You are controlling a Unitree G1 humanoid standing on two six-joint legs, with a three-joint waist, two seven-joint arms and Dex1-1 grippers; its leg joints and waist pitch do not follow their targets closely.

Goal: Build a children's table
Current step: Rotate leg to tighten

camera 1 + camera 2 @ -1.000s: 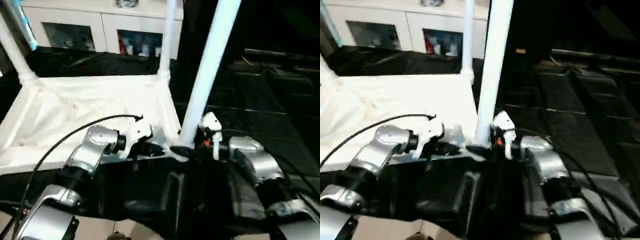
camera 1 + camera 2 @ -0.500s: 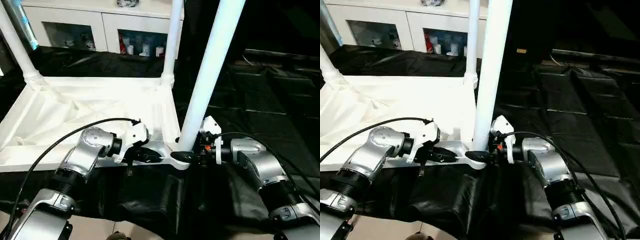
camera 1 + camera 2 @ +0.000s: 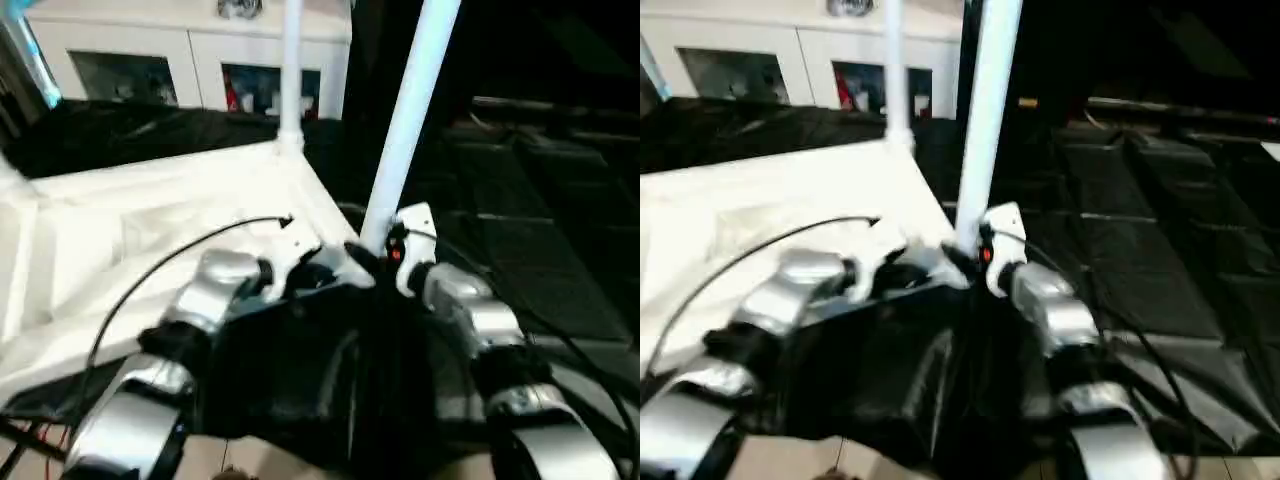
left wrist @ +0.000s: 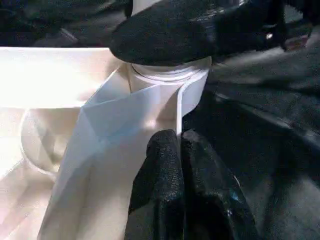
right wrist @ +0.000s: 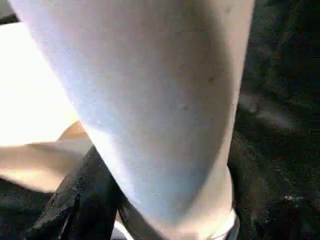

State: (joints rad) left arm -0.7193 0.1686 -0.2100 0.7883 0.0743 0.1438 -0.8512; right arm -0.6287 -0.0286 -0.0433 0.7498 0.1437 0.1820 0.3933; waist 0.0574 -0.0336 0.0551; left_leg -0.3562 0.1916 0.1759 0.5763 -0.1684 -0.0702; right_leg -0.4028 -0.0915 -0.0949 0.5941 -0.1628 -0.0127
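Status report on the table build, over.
Left pincer shut on table rim. Right pincer around near leg at corner socket. Nothing in the way.

Both grippers (image 3: 322,272) (image 3: 385,250) at table leg (image 3: 405,125) base

a floor covered in black sheeting (image 3: 520,250) fills the right and lower parts of the frame. the upturned children's table (image 3: 150,230) lies directly on it at centre left, its legs rising. a white cabinet (image 3: 200,60) stands along the upper left.
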